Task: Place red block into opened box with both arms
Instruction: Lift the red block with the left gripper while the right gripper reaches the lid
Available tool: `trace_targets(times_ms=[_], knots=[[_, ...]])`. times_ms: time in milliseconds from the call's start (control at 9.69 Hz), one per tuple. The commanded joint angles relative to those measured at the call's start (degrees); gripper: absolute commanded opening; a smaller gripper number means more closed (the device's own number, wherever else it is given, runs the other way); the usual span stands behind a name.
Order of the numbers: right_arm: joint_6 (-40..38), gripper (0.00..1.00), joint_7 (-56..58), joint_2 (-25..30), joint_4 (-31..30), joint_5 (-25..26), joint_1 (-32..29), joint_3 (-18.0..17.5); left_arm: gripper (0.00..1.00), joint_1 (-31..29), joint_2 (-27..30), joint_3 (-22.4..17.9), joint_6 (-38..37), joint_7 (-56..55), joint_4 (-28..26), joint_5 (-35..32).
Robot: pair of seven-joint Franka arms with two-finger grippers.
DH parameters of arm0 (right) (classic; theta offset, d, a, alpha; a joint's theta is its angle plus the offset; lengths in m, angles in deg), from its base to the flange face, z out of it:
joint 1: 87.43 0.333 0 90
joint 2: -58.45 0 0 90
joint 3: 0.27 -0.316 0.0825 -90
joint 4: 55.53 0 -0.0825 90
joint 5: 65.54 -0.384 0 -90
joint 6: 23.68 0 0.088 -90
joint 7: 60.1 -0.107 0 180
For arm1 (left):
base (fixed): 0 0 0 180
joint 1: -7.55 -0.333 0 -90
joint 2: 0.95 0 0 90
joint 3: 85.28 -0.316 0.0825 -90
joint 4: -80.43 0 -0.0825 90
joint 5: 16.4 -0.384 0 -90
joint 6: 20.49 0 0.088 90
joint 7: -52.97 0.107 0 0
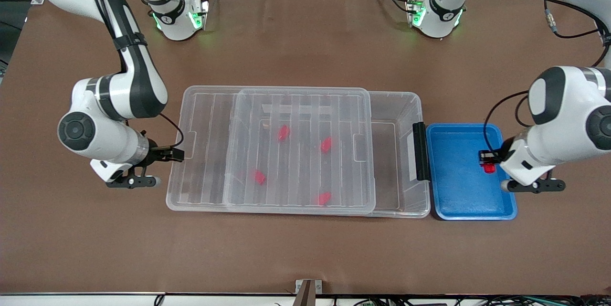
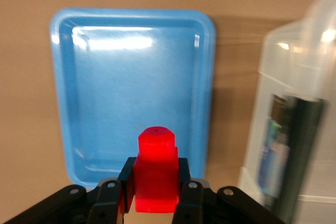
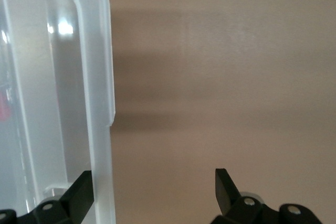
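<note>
The red block (image 2: 155,174) is clamped between my left end effector's (image 1: 488,162) fingers, stub pointing away from the wrist, held over the blue tray (image 1: 453,201) near its edge toward the left arm's end of the table (image 1: 305,258).

Risks noted:
- The box (image 1: 396,201) is only part opened. Its lid (image 1: 300,148) is slid toward the right arm's end, leaving a narrow open strip just beside the black handle (image 1: 419,151). A release off that strip would drop the block onto the lid or the handle.
- The grip covers only the block's lower body; a fast swing could twist it loose.
- Four other red blocks (image 1: 283,132) already lie in the box under the lid.

My right end effector (image 3: 155,192) stands spread wide, holding nothing, one finger over the lid's rim at the box's end toward the right arm, the other over bare table. If the lid shifts back, the opening closes.
</note>
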State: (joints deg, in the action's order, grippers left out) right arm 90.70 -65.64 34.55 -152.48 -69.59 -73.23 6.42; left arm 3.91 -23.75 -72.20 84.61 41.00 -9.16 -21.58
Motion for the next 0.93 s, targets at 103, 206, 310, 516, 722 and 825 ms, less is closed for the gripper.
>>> trace_targets(times_ms=[103, 206, 310, 516, 722, 825], knots=[[-1.96, 1.0, 4.64, 1.49, -0.43, 1.59, -4.09, -0.63, 0.0, 7.04, -0.58, 4.14, -1.83, -14.8, -1.21, -0.54], [-2.14, 1.0, 5.0, 1.49, -0.34, 1.59, -4.96, -0.63, 0.0, 10.03, -1.63, 4.15, -0.61, -18.23, -1.21, -0.54], [-3.01, 1.0, 4.31, 1.58, 0.35, 1.41, -4.89, -0.71, 0.0, 12.67, -2.42, 4.15, 2.37, -20.79, -2.34, -0.54], [-6.6, 1.0, 1.43, 1.58, 5.95, 0.27, -4.36, -1.06, 0.01, 15.85, -4.18, 4.15, 11.31, -22.74, -6.28, -0.62], [-15.02, 1.0, -5.94, 3.85, 14.39, 0.35, -3.66, -1.15, 0.01, 17.0, -5.15, 4.15, 22.2, -22.83, -12.43, -0.62], [-17.85, 1.0, -9.55, 6.73, 15.9, 0.44, -3.57, -1.07, 0.01, 17.09, -5.33, 4.06, 25.91, -22.83, -15.16, -0.71]])
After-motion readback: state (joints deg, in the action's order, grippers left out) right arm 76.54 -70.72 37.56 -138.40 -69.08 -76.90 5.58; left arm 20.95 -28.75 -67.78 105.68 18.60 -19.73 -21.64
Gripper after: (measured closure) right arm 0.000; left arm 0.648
